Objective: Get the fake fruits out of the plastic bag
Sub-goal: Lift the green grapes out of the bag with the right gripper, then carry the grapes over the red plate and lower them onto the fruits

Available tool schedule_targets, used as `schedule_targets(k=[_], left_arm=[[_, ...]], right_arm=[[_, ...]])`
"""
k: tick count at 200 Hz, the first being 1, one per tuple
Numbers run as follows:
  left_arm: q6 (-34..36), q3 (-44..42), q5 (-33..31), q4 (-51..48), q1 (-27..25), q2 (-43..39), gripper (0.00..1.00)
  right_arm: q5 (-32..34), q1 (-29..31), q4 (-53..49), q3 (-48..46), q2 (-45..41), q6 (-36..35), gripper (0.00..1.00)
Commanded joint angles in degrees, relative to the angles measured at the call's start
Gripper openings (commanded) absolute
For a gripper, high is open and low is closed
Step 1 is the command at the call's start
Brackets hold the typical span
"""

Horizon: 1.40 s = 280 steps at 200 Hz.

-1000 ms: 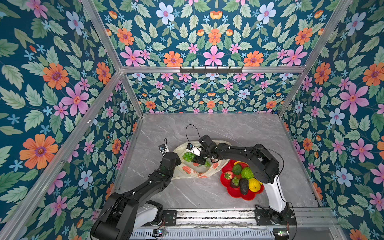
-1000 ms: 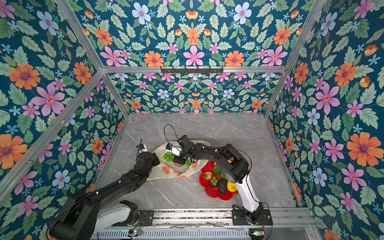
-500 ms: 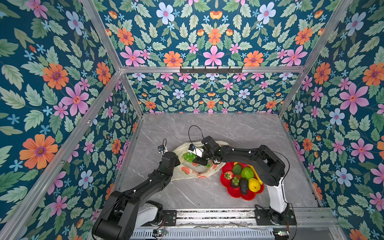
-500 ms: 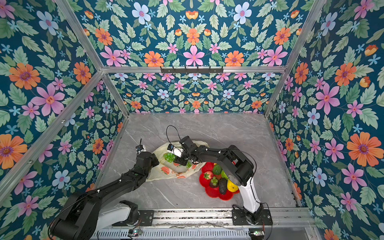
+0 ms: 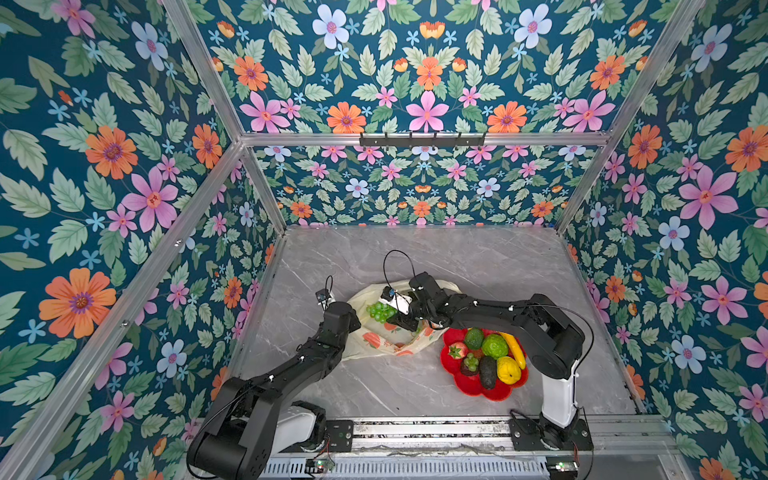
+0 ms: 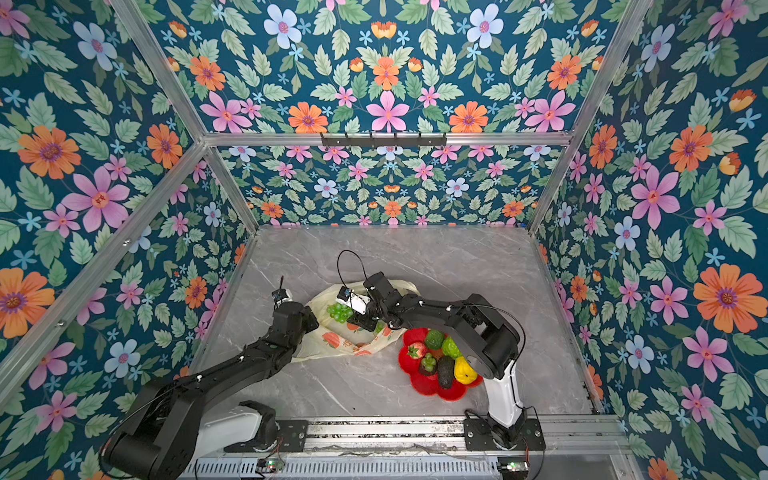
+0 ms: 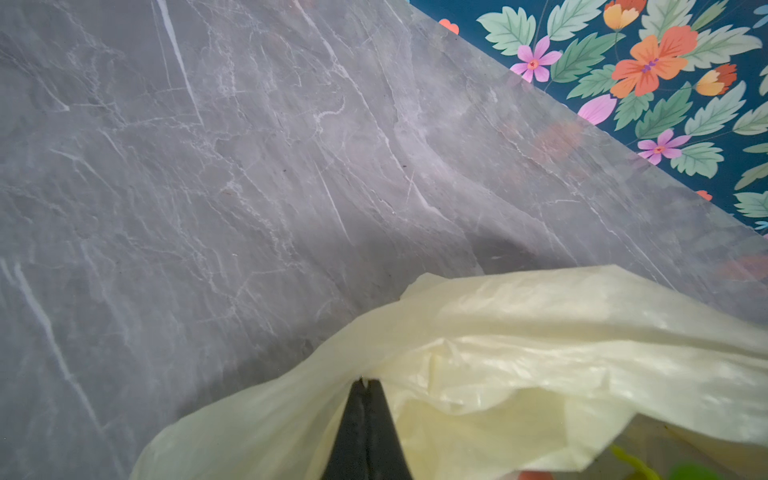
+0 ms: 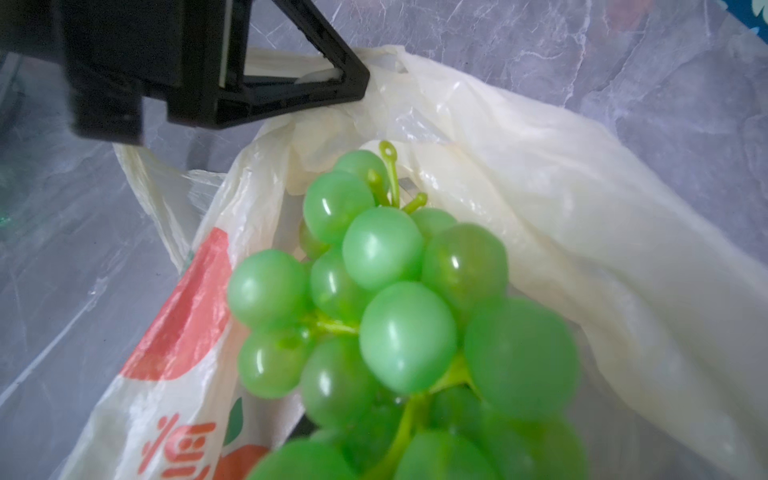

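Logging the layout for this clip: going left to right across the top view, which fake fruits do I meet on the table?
Green plastic grape bunch → red plastic strawberry → bumpy round green plastic fruit → curved yellow plastic banana

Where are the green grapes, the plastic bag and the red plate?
green grapes (image 8: 407, 336): right wrist view, on a front grape.
plastic bag (image 7: 540, 332): left wrist view, on its crinkly top fold.
red plate (image 5: 496, 392): in a top view, on its near rim.
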Motion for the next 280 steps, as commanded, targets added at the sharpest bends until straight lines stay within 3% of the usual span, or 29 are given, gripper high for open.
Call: schedule_targets(k=[1, 91, 134, 244, 280], left_arm=[[-0.2, 0.4, 0.6, 0.0, 0.2, 0.4, 0.0], [0.2, 1.3, 0.9, -0.7, 0.2, 1.5, 0.0], [0.3, 1.3, 1.0, -0.9, 0.2, 1.4, 0.0], [0.2, 1.5, 1.6, -0.8, 0.3, 2.0, 0.0], [0.3, 1.6, 1.9, -0.8, 0.3, 2.4, 0.0]], right_arm=[[-1.0, 0.1, 3.2, -0.3, -1.7, 1.2, 0.45], [-1.5, 0.1, 0.7, -0.9, -9.8, 6.4, 0.45], [0.5, 0.1, -3.4, -2.3, -17.5, 9.6, 0.45], [13.9, 0.0, -25.4, -13.1, -44.5, 21.6, 0.45], [19.3, 4.1, -32.1, -16.4, -49.8, 23.4, 0.45]])
